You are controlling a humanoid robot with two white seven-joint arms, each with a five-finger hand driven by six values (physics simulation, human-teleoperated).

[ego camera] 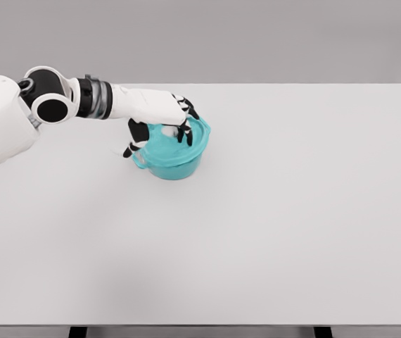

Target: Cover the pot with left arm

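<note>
A teal pot (172,163) stands on the white table (271,225), left of the middle and toward the back. A teal lid (195,135) rests on top of it, slightly tilted and shifted toward the right rim. My left hand (176,121) reaches in from the left and hovers over the lid, fingers curled down around the lid's pale knob (169,132); its thumb hangs by the pot's left side. Part of the lid and the knob is hidden under the palm. The right arm does not show.
The table's far edge runs just behind the pot. Two dark table legs (78,332) show below the front edge.
</note>
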